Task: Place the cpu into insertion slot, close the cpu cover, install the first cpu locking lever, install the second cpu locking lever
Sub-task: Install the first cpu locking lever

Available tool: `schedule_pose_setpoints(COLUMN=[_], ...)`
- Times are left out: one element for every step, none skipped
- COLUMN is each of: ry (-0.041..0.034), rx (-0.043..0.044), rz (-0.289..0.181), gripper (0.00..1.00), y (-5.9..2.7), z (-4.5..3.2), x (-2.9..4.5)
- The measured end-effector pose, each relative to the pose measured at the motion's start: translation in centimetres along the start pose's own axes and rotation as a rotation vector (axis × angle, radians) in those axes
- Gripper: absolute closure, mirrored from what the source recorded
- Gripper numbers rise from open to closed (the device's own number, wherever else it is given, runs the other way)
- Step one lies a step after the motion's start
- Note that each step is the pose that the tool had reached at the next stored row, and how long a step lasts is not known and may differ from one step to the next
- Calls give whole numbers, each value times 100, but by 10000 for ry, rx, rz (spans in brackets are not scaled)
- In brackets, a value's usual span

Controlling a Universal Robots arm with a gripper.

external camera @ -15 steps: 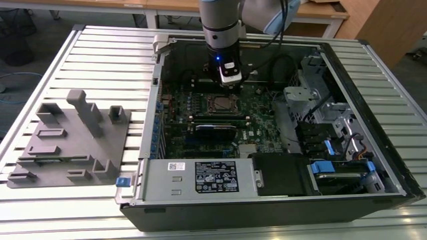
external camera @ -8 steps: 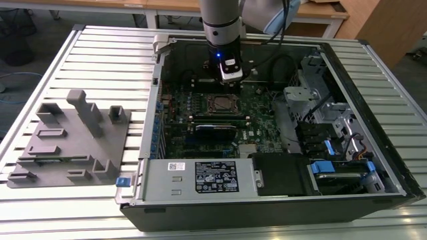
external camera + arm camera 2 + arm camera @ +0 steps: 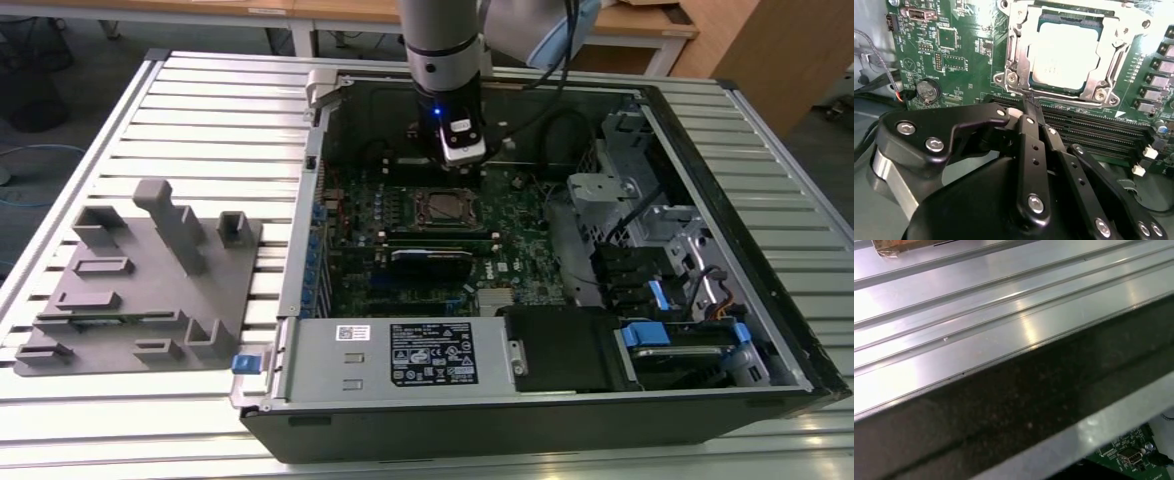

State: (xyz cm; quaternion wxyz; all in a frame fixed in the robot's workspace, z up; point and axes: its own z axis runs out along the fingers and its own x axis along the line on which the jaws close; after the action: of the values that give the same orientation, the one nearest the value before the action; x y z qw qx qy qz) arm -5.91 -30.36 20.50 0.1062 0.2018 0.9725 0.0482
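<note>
just beside the cpu cover [image 3: 1066,50] edge, jaws pressed together, cpu [image 3: 1066,55] seated beneath.

One cpu [image 3: 1066,52], one gripper [image 3: 1030,104]

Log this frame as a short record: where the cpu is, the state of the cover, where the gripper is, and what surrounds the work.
cpu: seated in the insertion slot, silvery top showing
cpu cover: down, framing the chip
gripper: fingers together, empty, tip beside the cover's edge nearest the long black slots
green circuit board: inside the open computer case
grey fixture block: on the slatted table, at the exterior view's left
</note>
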Motion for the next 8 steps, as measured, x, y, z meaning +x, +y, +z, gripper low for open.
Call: schedule_pose_setpoints(ry=[-42,-81,-111,-135,-150,-164,-182,-205], rx=[-19,-36,-51,-63,-67,-72,-81,-91], rz=[-3,-5,-8,-9,-11,-12,-13,-13], gripper=[89,89,89,89,89,89,89,89], y=[-4,-9,-12,-14,-17,-21,-23,-25], z=[4,8,13,22,32,43,55,67], x=[-1,-2,-2,-1,0,2,5,8])
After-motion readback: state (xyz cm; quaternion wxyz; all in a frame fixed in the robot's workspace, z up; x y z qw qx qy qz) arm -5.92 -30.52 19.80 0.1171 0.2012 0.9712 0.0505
